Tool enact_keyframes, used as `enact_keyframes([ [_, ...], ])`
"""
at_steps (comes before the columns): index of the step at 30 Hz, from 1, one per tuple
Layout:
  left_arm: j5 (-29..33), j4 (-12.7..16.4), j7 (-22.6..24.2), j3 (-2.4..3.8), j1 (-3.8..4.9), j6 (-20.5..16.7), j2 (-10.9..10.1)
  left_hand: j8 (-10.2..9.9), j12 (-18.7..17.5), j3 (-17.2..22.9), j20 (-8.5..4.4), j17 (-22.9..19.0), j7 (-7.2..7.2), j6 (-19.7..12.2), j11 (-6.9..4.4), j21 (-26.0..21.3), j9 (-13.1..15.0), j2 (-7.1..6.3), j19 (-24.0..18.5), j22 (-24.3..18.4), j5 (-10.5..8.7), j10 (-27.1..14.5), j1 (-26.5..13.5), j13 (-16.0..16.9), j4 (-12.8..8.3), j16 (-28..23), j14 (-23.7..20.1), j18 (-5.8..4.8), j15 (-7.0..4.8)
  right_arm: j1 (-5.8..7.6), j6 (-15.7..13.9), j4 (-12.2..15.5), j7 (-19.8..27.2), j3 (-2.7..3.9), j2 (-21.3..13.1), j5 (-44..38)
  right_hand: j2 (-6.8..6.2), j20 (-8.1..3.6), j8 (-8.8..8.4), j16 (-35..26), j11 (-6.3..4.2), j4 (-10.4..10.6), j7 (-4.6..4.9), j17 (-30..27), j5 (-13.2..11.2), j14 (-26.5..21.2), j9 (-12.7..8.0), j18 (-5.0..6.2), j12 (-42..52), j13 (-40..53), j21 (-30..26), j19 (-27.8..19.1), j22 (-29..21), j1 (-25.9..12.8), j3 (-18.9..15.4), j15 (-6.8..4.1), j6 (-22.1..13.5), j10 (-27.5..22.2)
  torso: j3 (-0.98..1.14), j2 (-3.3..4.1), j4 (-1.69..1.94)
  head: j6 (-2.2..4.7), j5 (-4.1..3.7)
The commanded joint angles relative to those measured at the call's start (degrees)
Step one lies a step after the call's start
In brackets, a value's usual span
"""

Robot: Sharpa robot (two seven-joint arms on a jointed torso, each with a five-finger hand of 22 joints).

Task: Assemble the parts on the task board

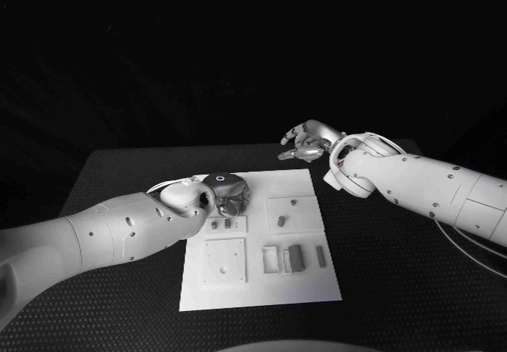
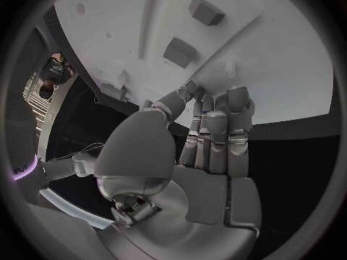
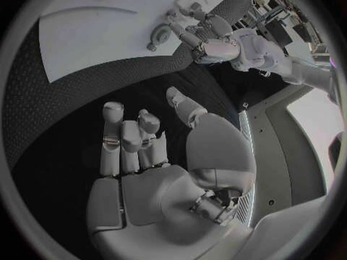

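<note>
Silver fingers of the left hand curl down over the upper left part of the white task board, just left of the head view's centre. In the left wrist view the left hand's fingers lie side by side with the thumb alongside, their tips reaching the near edge of the board; whether anything small is pinched between them I cannot tell. Two dark parts stand on the board beyond the fingertips, one near and one farther off.

At the upper right of the head view the right hand hangs above the black table, off the board's far right corner and apart from it. The right wrist view shows its fingers loosely spread, with only dark table mat in front of the palm, so it holds nothing. The same view shows the left hand hovering at the board's edge.

On the board in the head view, a small upright part sits in a raised square at the centre right. Below it lies a row of slim pieces, and a square plate with small holes lies at the lower left. Two tiny pieces sit just beneath the left hand.
</note>
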Motion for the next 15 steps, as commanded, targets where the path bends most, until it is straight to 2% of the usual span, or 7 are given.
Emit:
enact_keyframes([
  [1,-0.7,-0.1,0.4,0.03,-0.11,0.6,0.3,0.2,-0.2,0.5,-0.03,-0.1,-0.14,0.5,0.11,0.2,-0.1,0.55,0.3,0.6,0.3,0.5,0.0,-0.1,0.0,0.2,0.3,7.2,0.01,-0.02,0.4,0.2,0.4,0.02,-0.1,-0.1,0.54,-0.38,0.3,-0.1,-0.16,0.0,0.59,-0.1,0.2,-0.3,-0.1,2.6,0.4,-0.1,-0.3,0.1,0.9,0.2,-0.4,0.11,0.0,-0.4,0.05,0.05,-0.03,-0.12,-0.08],
  [15,-0.7,-1.1,0.5,0.04,-0.22,0.4,1.0,0.2,-0.3,0.8,-0.1,-0.2,0.05,0.6,0.02,0.3,-0.3,1.08,0.4,0.8,0.29,1.0,-0.3,-0.2,0.1,0.3,0.5,7.13,-0.08,-0.02,0.5,0.7,0.4,0.02,-0.1,-0.1,0.54,-0.38,0.3,-0.1,-0.16,0.0,0.59,-0.1,0.2,-0.3,-0.1,2.6,0.4,-0.1,-0.3,0.1,0.9,0.2,-0.4,0.11,0.0,-0.4,0.1,0.01,0.0,-0.31,-0.24],
])
